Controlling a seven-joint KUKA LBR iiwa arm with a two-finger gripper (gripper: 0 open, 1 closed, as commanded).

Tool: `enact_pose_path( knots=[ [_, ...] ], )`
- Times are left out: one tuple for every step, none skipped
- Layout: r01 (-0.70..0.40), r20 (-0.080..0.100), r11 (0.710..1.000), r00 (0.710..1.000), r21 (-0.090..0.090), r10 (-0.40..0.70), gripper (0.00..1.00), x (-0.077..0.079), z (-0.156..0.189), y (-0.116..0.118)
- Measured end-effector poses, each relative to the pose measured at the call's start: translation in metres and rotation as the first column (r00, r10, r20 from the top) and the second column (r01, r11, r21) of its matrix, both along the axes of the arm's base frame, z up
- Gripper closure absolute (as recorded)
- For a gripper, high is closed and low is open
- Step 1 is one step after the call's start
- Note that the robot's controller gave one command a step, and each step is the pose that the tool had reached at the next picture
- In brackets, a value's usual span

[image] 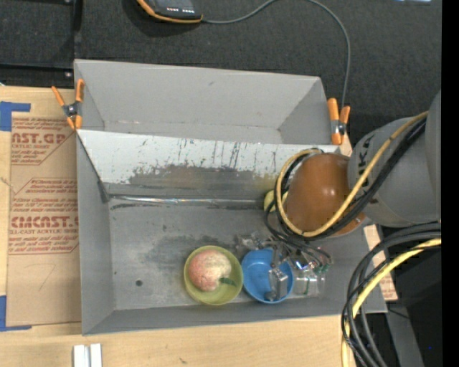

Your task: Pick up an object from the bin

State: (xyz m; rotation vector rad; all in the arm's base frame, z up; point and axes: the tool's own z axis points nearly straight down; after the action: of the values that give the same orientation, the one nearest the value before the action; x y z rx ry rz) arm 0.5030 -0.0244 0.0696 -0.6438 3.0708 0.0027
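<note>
Now | gripper (290, 267) low in the lower-right corner of the bin (186, 100) | grip width: cannot tell | blue cup (258, 278) lies just left of it, apparently touching, along the lower wall | green bowl (192, 281) holding a pinkish ball (212, 271) sits beside the cup, further left

Non-target stuff: a yellow-green bowl (191, 278) sat upright on the bin (136, 236) floor near the front wall, roughly mid-width, with a round pale-and-pink fruit-like ball (213, 270) resting inside it. Beyond the far wall, an orange-and-black device (171, 8) lay on the dark mat (251, 39), and a thin grey cable (348, 50) ran down toward the far right corner. A pale wood surface (215, 348) ran along the near side, with a small white piece (86, 353) at its left.
</note>
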Motion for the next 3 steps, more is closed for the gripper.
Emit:
enact_pose_path(
  knots=[
    [-0.503, 0.006, 0.864, 0.864, 0.007, 0.503, 1.00, -0.0194, 0.0020, -0.0876],
    [-0.503, 0.006, 0.864, 0.864, 0.008, 0.503, 1.00, -0.0194, 0.0019, -0.0867],
    [-0.503, 0.001, 0.864, 0.864, 0.013, 0.503, 1.00, -0.0212, 0.0080, -0.0856]
  ],
)
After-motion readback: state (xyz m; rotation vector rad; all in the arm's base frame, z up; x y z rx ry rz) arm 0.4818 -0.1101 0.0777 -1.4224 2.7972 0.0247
